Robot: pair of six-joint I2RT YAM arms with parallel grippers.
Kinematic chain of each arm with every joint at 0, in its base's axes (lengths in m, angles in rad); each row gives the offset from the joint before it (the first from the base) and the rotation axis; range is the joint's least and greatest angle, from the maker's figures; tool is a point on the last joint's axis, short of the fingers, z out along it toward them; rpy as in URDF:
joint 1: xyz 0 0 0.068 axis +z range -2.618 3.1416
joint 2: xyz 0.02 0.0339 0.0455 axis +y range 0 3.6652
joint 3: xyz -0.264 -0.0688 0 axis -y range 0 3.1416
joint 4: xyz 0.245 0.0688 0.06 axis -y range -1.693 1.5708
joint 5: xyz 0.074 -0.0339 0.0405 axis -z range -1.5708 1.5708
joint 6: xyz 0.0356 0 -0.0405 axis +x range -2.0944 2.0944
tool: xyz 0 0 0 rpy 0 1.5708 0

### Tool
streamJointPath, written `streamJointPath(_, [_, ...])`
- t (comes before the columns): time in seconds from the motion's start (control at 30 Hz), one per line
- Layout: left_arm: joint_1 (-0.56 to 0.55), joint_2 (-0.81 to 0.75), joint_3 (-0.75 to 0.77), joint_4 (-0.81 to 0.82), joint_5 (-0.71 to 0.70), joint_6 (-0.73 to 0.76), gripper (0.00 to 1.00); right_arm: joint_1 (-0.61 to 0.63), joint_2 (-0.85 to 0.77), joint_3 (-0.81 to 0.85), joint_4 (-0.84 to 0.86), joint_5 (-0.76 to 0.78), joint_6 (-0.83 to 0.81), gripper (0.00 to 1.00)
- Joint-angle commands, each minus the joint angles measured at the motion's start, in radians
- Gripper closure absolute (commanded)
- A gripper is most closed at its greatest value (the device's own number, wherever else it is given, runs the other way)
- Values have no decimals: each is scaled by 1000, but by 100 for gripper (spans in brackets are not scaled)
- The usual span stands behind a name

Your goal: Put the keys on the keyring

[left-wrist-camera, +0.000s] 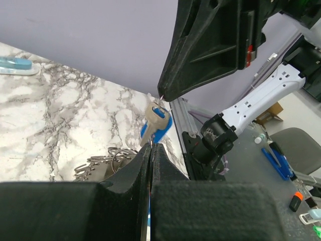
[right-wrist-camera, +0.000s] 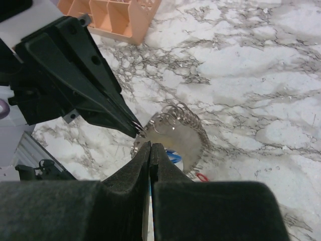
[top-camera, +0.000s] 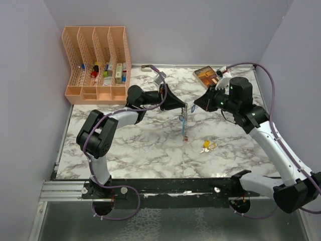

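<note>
Right jaws pinched shut on a blue key, left jaws on keyring; bunch hangs beneath. Likely steadying ring for the blue key [top-camera: 207, 146] in right jaws.

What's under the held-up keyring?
Marble table under the keyring; a yellow key lies beside, not beneath. The bunch covers the spot directly below, so contact is unclear.

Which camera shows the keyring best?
The right wrist view: the keyring faces that camera, so its fanned grey loops, blue piece and red tag all show. The top external view shows it only as a thin, edge-on hanging strip. The left wrist view catches just a key head and a few loops.
</note>
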Motion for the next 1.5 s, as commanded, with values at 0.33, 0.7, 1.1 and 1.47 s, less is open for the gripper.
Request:
streamJointPath(0.33, [-9,-8,50,-45,-35,47,100,75,57,51,37,-22,32,99])
streamJointPath(0.7, [-17,-7,54,-44,-27,41,100,88,87,69,36,26,36,99])
streamJointPath(1.1, [-22,-7,56,-33,-17,32,100,87,112,97,20,56,37,99])
streamJointPath(1.47, [-25,-5,58,-25,-10,27,100,87,122,110,6,89,27,99])
